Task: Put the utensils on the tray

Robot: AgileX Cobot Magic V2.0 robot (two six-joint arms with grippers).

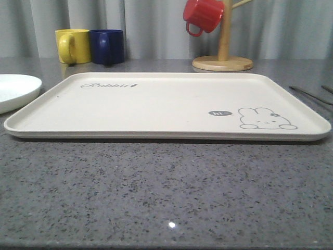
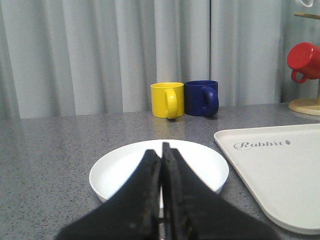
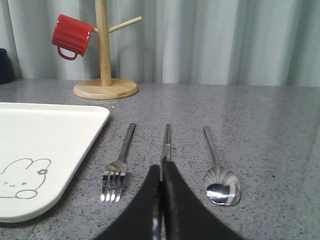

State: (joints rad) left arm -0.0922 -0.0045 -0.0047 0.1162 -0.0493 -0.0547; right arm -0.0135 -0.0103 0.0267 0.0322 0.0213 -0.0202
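Surface: grey speckled counter (image 1: pixel 166 192), curtain behind.
Tray (image 1: pixel 156 104): bare, centre of counter.
Utensils: fork (image 3: pixel 118 167), knife (image 3: pixel 166 142), spoon (image 3: pixel 218 172) lay flat, apart, on its right.
Right gripper (image 3: pixel 161 172): clenched, empty, over knife.
Left gripper (image 2: pixel 161 160): clenched, empty, above white plate (image 2: pixel 200 160).
Risk: thin flat metal may slip from pinch.

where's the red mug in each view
Front view: red mug at top centre, hanging on the wooden mug tree behind the tray.
Left wrist view: red mug at the right edge, above the tray's far corner.
Right wrist view: red mug upper left, hanging on the tree.
Shared landmark: the tray, in all three views.
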